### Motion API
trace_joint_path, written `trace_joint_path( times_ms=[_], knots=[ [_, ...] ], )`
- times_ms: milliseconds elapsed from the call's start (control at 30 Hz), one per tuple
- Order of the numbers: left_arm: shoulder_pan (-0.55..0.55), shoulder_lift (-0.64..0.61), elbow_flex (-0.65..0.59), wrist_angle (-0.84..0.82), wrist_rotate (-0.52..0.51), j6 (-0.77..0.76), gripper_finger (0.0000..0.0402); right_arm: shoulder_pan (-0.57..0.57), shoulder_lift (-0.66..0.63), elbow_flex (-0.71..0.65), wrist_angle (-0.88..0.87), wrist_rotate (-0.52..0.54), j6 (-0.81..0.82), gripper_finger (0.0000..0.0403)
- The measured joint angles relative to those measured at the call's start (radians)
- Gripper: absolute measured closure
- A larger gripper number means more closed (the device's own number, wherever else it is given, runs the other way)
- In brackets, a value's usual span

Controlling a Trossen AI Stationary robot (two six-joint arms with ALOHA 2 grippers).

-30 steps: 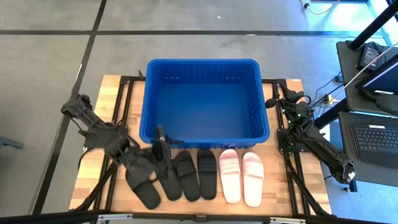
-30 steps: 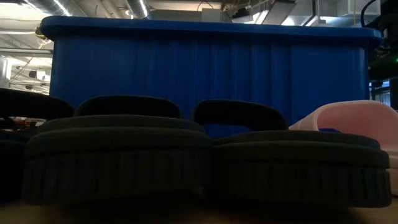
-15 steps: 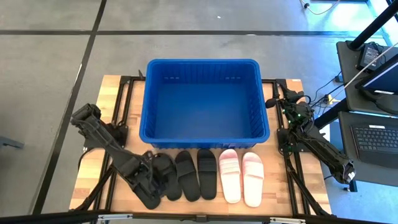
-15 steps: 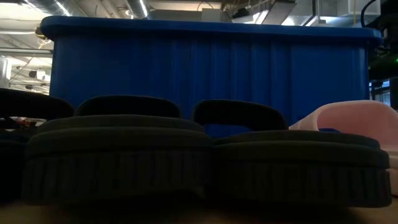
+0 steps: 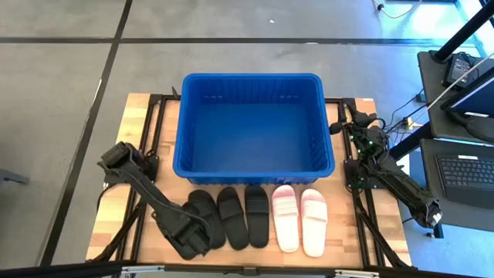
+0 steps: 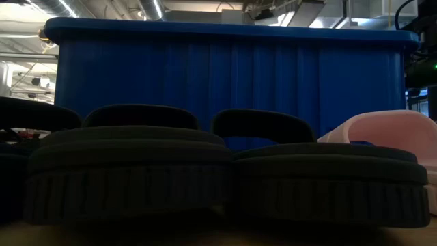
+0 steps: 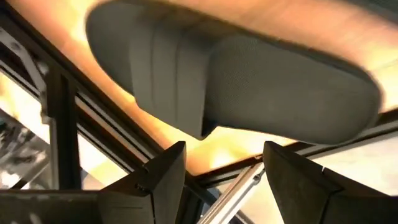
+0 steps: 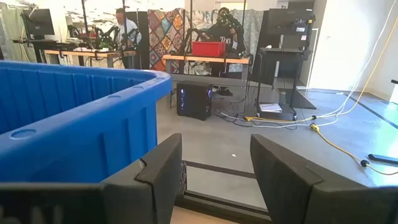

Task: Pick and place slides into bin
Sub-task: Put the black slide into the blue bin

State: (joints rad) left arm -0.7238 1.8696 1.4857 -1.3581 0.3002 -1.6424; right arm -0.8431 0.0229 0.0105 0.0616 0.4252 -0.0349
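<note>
Several black slides [image 5: 231, 218] and two pink slides [image 5: 299, 220] lie side by side, soles down, on the wooden table in front of the blue bin [image 5: 255, 166]. My left gripper [image 5: 193, 234] points steeply down over the leftmost black slide [image 7: 249, 87]. It is open, its fingers [image 7: 163, 177] stand short of the slide, and it hides much of the slide in the high view. My right gripper [image 8: 214, 168] waits open by the bin's right wall [image 8: 68, 124], holding nothing.
The bin stands at the table's far middle, its near wall [image 6: 225, 82] right behind the row of slides. Black frame rails [image 5: 150, 139] run along both sides of the table. Desks with a keyboard and monitors [image 5: 463, 166] stand off the table's right side.
My left gripper has come down and toward the table's near edge, from beside the bin's near-left corner to over the leftmost black slide. It has rolled and tipped from nearly level to pointing steeply down. The slides have not moved.
</note>
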Motion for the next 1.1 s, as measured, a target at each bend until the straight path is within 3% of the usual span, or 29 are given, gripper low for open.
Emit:
trace_joint_path(
  times_ms=[500, 1100],
  knots=[
    [-0.003, 0.171, 0.0, -0.126, 0.027, 0.055, 0.0193, 0.0, 0.094, 0.0, 0.0, 0.0, 0.001, 0.021],
    [-0.01, 0.184, -0.005, -0.123, -0.03, 0.048, 0.0193, 0.0, 0.128, 0.0, 0.0, 0.0, 0.0, 0.021]
  ],
)
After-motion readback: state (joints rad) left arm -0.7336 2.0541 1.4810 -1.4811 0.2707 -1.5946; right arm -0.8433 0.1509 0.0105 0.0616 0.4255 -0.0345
